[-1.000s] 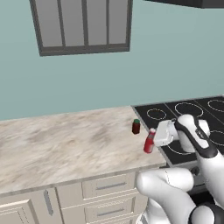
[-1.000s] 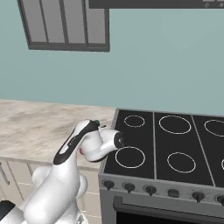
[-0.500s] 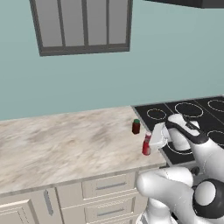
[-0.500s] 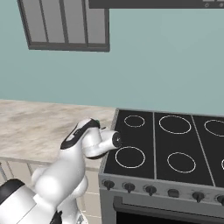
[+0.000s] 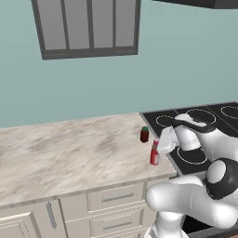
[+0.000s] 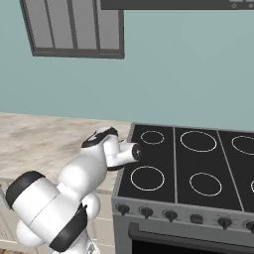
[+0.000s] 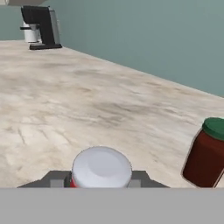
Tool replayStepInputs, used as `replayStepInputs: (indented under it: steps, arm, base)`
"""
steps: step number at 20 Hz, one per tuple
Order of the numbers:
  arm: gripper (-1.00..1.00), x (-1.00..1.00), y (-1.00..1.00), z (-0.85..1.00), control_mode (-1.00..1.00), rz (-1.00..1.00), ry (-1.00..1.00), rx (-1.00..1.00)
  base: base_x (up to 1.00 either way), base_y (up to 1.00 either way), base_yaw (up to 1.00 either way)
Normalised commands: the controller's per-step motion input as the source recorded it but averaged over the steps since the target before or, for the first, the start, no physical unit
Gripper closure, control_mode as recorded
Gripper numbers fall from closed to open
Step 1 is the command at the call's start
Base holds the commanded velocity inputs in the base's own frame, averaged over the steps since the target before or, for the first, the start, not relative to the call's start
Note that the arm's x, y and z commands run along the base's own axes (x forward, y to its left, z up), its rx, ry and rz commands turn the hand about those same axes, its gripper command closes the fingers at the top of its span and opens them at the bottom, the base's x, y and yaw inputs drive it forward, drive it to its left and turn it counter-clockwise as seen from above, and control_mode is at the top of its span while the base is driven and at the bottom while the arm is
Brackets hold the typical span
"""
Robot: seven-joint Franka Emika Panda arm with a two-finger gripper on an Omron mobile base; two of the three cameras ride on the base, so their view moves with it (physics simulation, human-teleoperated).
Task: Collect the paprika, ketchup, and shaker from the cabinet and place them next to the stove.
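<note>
The ketchup (image 5: pixel 154 156), a slim red bottle with a white cap (image 7: pixel 101 168), stands upright on the counter just left of the stove (image 5: pixel 200 122). My gripper (image 5: pixel 157 145) reaches in from the stove side and is shut on the bottle's top, one dark finger (image 7: pixel 55 179) on each side of the cap. The paprika (image 5: pixel 144 135), a squat dark red jar with a dark green cap, stands a little behind the ketchup by the stove's corner, and is at the right in the hand view (image 7: pixel 206 154). The shaker and the cabinet are out of view.
The marble counter (image 5: pixel 69 153) stretches far to the left, with drawers (image 5: pixel 114 197) under its front edge. A black coffee machine (image 7: pixel 41 27) stands at its far end. A grey-framed window (image 5: pixel 88 25) hangs on the wall. The cooktop (image 6: pixel 198 163) has knobs along its front.
The hand has brought the ketchup down and slightly left, from tilted above the counter to upright on it. The paprika has not moved.
</note>
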Motion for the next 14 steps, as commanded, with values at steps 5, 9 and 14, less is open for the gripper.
replayStepInputs:
  steps: [5, 9, 14]
  arm:
    - [1.00, 0.10, -0.04, -0.35, -1.00, 0.09, -0.01, 0.00]
    - [-1.00, -0.21, 0.02, -0.36, -1.00, 0.06, -0.09, -0.01]
    - [-1.00, -0.22, 0.14, -0.12, -1.00, 0.01, -0.04, -0.01]
  base:
    - [0.00, 0.00, 0.00]
    - [0.00, 0.00, 0.00]
    - [0.00, 0.00, 0.00]
